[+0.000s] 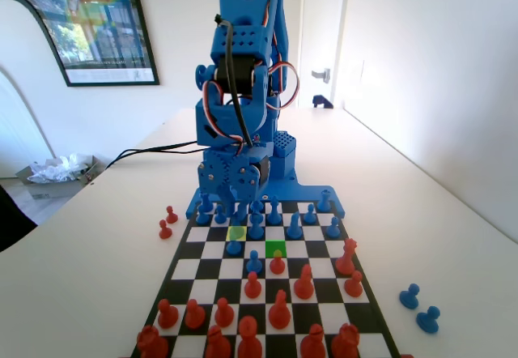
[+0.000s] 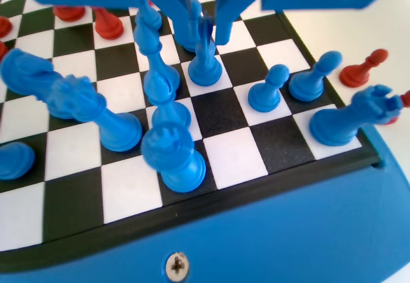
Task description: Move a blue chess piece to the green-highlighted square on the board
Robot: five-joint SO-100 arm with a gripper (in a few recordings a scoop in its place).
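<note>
In the wrist view, a small blue chess piece [image 2: 205, 68] stands on a white square of the board [image 2: 238, 158], three rows in from the near edge. My gripper [image 2: 208, 36] hangs over it, with one jaw closing in on each side of its head. The base still rests on the square. In the fixed view, my gripper [image 1: 235, 210] is low at the board's [image 1: 212, 250] far end, just above the pale yellow square [image 1: 236, 232]. The green-highlighted square [image 1: 276, 249] lies one row nearer and two columns to the right, and it is bare.
Tall blue pieces [image 2: 160, 72] [image 2: 174, 158] crowd the left of the jaws, and a blue rook [image 2: 349, 120] stands at the right. A red pawn [image 1: 277, 262] sits just in front of the green square. Two blue pawns [image 1: 409, 296] and two red pawns [image 1: 165, 229] lie off the board.
</note>
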